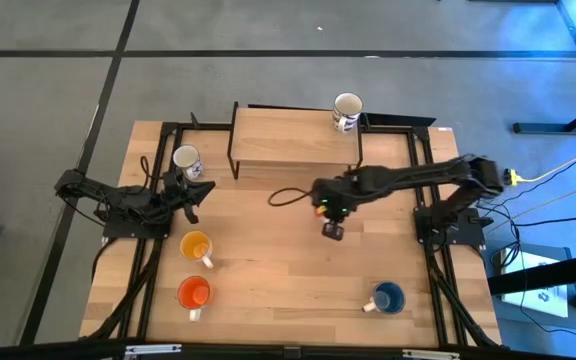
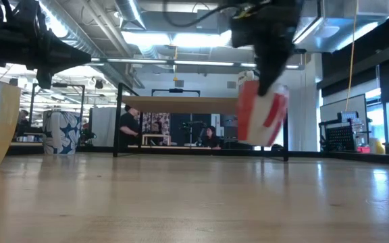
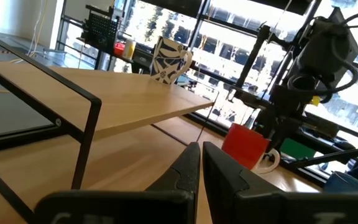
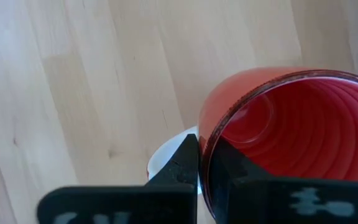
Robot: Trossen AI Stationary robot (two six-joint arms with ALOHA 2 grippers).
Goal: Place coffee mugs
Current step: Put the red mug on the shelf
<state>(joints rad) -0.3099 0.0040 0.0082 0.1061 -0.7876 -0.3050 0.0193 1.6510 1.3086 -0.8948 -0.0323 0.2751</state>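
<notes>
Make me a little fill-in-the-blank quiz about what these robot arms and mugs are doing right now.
1. The right gripper is shut on the rim of the ____ mug.
2. That mug hangs ____ the table, not touching it.
3. One white mug stands on the raised wooden ____.

Missing words: red; above; shelf

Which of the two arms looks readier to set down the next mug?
The right one, I'd say. Its claw is already shut on the rim of the red mug, held above the table near the shelf. The left claw is shut and empty beside a white mug.
</notes>
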